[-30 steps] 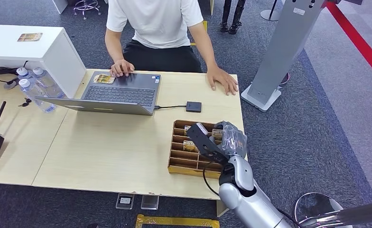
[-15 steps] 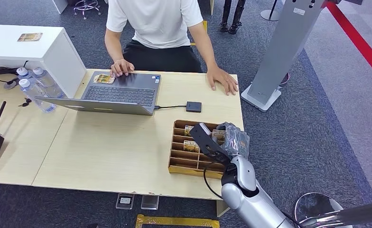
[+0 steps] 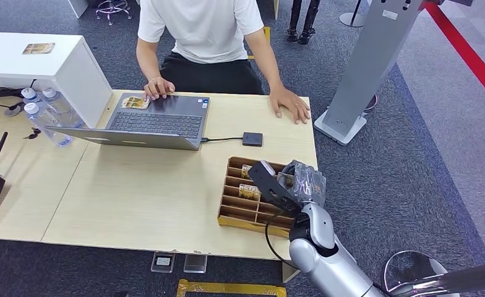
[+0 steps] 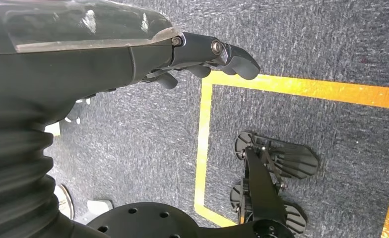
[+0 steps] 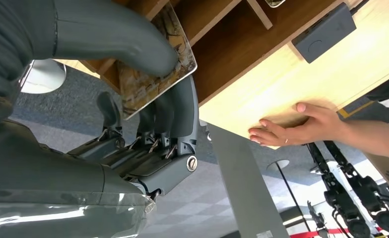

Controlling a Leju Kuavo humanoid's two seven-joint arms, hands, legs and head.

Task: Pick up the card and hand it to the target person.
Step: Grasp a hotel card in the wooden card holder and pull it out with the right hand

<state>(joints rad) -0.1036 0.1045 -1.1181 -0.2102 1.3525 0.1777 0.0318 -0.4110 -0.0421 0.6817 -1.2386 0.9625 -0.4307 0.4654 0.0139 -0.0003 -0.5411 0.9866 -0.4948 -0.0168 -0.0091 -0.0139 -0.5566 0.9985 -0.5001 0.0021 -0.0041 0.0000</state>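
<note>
My right hand (image 3: 292, 182) hovers over the right side of the wooden slotted card box (image 3: 240, 210) on the table. It pinches a picture card (image 5: 150, 82) between its thumb and fingers, above the box's compartments (image 5: 232, 44). More cards (image 3: 248, 189) lie in the box's slots. The person (image 3: 203, 31) in a white shirt sits at the far side of the table, one hand (image 3: 292, 105) flat on the tabletop and the other on the laptop. My left hand (image 4: 207, 52) hangs over the carpet, holding nothing, its fingers loosely extended.
An open laptop (image 3: 159, 120) with a card (image 3: 135, 103) on it lies in front of the person. A small dark device (image 3: 252, 138) is wired to it. Water bottles (image 3: 42, 108) and a white box stand at the left. A grey stand (image 3: 364, 68) rises right of the table.
My right hand has drawn slightly back toward me over the box with the card in it. The person's hand on the table has not moved.
</note>
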